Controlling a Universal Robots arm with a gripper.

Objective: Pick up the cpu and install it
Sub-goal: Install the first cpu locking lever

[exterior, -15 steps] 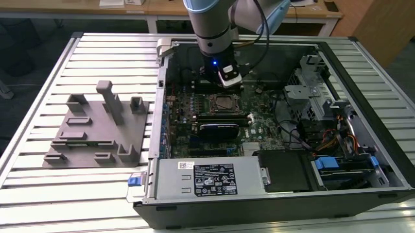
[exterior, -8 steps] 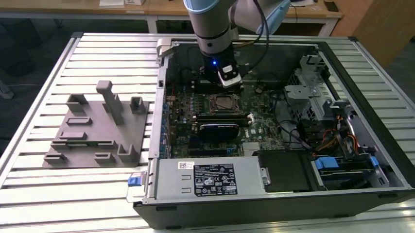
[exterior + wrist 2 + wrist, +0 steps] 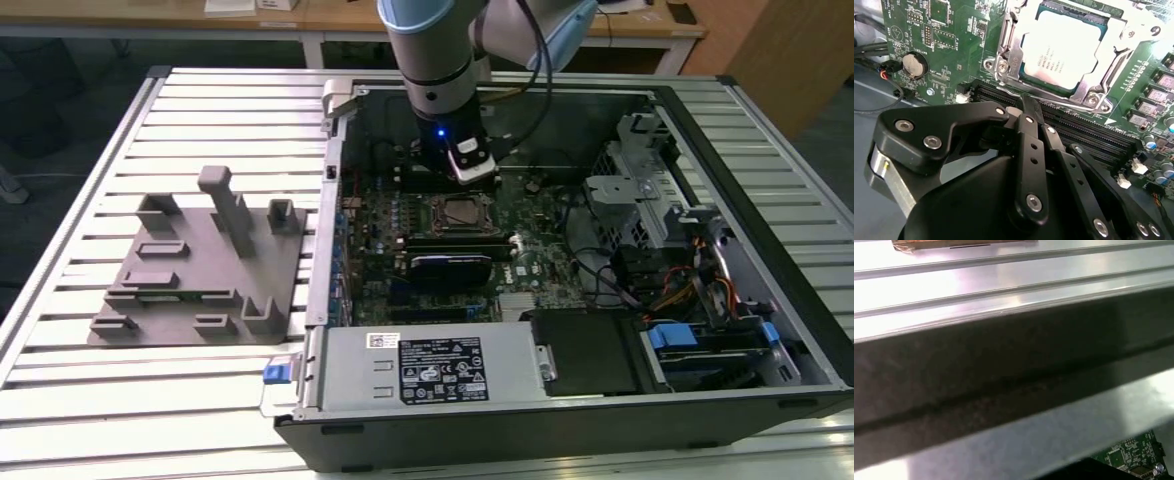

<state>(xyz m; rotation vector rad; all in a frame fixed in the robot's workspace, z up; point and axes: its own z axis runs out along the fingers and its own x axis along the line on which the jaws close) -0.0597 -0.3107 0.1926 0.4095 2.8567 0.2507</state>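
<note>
Your cpu (image 3: 1061, 47) sits in the socket (image 3: 1004, 65); your gripper (image 3: 1026, 112) hangs beside it, fingers closed, empty.

A slatted metal table (image 3: 80, 400) of pale ribbed strips carries two things; a grey fixture (image 3: 200, 270) with upright posts and shallow pockets lies flat toward the edge on the exterior view's left; an open computer case (image 3: 561, 400), laid on its side, sits just beside it, reaching the opposite edge.
</note>
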